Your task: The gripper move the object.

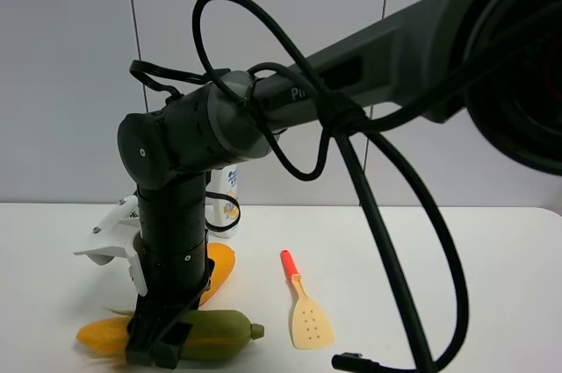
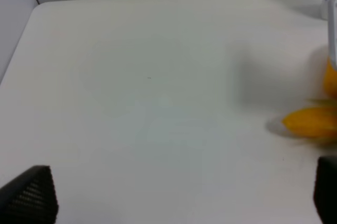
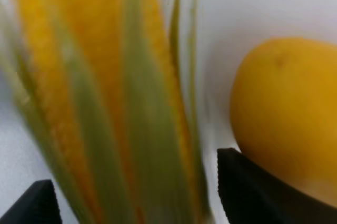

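The corn (image 1: pixel 219 334) is found lying flat on the white table (image 1: pixel 492 259) at the lower left of the exterior high frame, its yellow end turned toward the left edge and its green stub end toward the centre. The right gripper (image 1: pixel 158 344) is lowered onto its middle from above, carried by a thick dark arm (image 1: pixel 378 57) that reaches across from the upper right, with black cables (image 1: pixel 395 250) looped around it. In the right wrist view the right gripper (image 3: pixel 142 203) is seen astride the corn (image 3: pixel 105 103), one finger on each side and close to the husk. The husk is not pinched, but whether the gripper is opening cannot be told, as the picture is blurred. An orange mango (image 1: pixel 221 266) is noted just behind the corn and beside one finger (image 3: pixel 253 195). A white bottle (image 1: pixel 225 193) stands further back, partly hidden by the arm. A cream spatula (image 1: pixel 309 320) with a red handle lies apart, toward the lower centre. In the left wrist view the left gripper (image 2: pixel 179 197) is recorded spread wide over bare table and holding nothing, with the yellow end of the corn (image 2: pixel 310 121) off to one side.
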Controlling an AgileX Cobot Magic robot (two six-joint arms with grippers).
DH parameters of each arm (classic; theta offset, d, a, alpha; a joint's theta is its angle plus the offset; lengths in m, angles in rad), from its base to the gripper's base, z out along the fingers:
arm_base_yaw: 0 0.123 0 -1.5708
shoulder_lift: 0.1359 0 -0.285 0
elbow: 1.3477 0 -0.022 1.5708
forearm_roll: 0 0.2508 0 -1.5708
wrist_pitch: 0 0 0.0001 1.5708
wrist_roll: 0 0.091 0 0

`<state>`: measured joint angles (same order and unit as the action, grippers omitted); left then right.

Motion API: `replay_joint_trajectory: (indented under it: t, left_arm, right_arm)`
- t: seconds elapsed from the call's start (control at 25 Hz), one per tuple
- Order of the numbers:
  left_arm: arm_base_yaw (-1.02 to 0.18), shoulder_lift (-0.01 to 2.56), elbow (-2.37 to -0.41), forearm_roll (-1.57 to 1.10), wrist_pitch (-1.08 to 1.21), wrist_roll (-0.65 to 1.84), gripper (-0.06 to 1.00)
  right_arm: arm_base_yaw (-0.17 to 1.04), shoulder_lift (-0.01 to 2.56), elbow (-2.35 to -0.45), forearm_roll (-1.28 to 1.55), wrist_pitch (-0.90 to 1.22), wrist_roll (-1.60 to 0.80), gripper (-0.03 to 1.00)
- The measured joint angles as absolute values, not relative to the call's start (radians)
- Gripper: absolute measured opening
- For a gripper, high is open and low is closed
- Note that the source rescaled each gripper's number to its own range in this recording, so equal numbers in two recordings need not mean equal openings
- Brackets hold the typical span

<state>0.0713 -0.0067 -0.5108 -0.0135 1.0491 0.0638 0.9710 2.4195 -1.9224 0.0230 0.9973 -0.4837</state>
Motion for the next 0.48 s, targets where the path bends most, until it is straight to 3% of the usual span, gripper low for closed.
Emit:
replay_joint_trajectory:
  t: [0.2, 0.48]
  left_arm:
    - [0.071, -0.007, -0.511, -0.014, 1.049, 0.064, 1.0]
    - [0.071, -0.007, -0.511, -0.014, 1.049, 0.064, 1.0]
  right_arm:
    - [0.971, 2.42, -1.922, 0.023, 0.997, -0.468, 0.39]
    - [0.971, 2.392, -1.922, 0.023, 1.035, -0.459, 0.4]
